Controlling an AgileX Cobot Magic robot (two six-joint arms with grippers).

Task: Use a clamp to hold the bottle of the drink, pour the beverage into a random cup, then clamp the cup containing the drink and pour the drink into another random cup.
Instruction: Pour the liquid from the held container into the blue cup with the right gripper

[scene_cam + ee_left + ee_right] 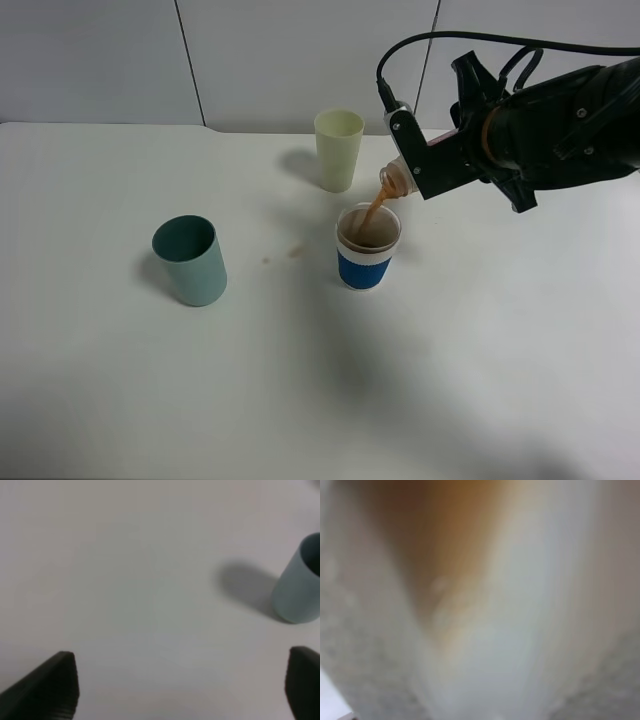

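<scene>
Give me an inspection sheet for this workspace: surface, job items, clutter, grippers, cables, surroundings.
Surface: white table, with two small brown spots near its middle.
Job's things: small clear plastic bottle tilted, brown beverage streaming into the short white paper cup with a blue band; teal-green plastic tumbler upright, apart to the left.
Clutter: pale yellow-green tumbler upright behind the paper cup.
Grippers: right gripper shut on the bottle; left gripper open, holding nothing, over bare table near the teal tumbler.
Cables: thick black cable looping over the right arm, clear of the cups.
Surroundings: white panelled wall; nothing else seen.
</scene>
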